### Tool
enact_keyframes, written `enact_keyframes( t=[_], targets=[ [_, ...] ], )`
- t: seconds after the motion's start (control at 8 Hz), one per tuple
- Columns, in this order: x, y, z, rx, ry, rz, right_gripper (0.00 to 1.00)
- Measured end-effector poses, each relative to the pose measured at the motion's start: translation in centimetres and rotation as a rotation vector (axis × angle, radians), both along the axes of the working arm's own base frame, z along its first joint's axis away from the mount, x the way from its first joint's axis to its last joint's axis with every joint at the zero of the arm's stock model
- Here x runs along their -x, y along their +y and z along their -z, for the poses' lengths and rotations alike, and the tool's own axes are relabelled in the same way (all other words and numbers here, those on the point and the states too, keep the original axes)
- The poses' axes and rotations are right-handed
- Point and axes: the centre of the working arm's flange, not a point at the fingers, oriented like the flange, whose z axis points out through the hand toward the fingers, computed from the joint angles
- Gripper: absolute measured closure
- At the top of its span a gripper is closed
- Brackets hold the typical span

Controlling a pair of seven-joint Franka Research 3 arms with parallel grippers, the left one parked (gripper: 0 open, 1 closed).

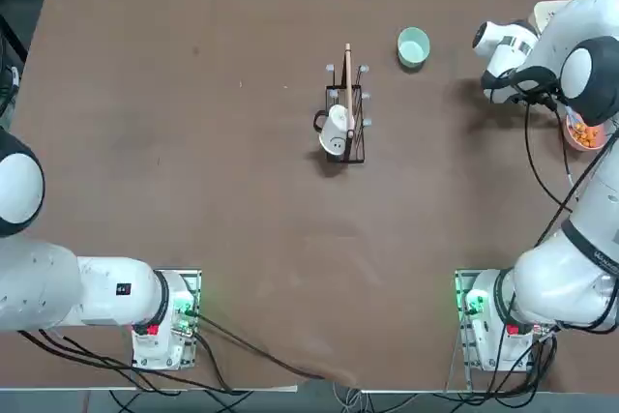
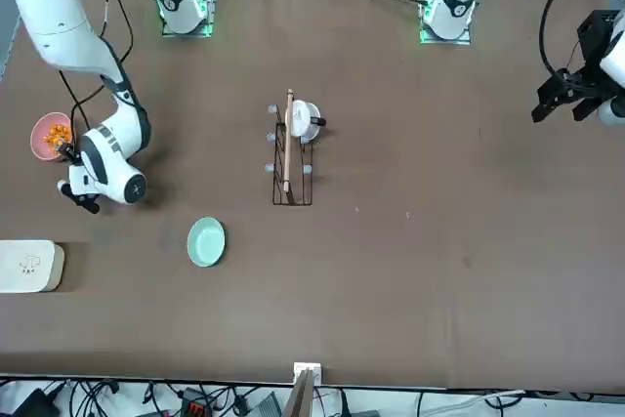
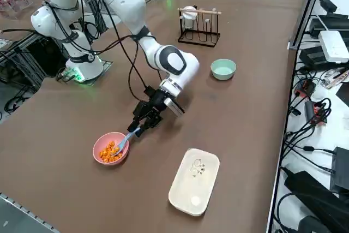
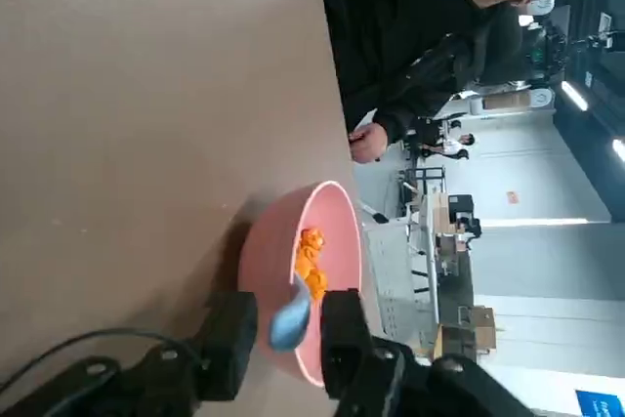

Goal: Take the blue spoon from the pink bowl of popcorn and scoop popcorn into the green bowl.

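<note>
Pink bowl point(image 1: 584, 149) with popcorn point(image 1: 586, 133) beneath right arm point(image 1: 595, 210), top view; green bowl point(image 1: 413, 46) well apart, near wire rack point(image 1: 357, 150). Front view: cream box point(image 2: 27, 267) apart from both bowls. Right side view: blue spoon point(image 3: 126, 139) leans over pink rim, scoop end among popcorn, handle up at right gripper point(image 3: 137, 130). Right wrist view: pincer open, fingers point(image 4: 230, 339) either side of handle.

Pink bowl point(image 3: 97, 150): small, round, upright near table's right edge. Popcorn point(image 3: 110, 152): orange bits heaped inside. Blue spoon point(image 3: 127, 138): light-blue, slanting over bowl's rim, lower end in popcorn. Green bowl point(image 1: 413, 46): pale mint, round, upright, well apart.
</note>
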Motion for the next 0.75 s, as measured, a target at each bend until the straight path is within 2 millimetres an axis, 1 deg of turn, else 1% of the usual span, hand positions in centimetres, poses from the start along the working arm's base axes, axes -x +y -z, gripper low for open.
enact_keyframes(
  t=[0.5,0.62,0.75],
  targets=[
    [0.11,-0.33,-0.07,0.009,0.004,0.005,0.65],
    [0.12,-0.35,-0.08,0.010,0.004,0.006,0.68],
    [0.12,-0.36,-0.10,0.012,0.004,0.006,0.78]
  ],
)
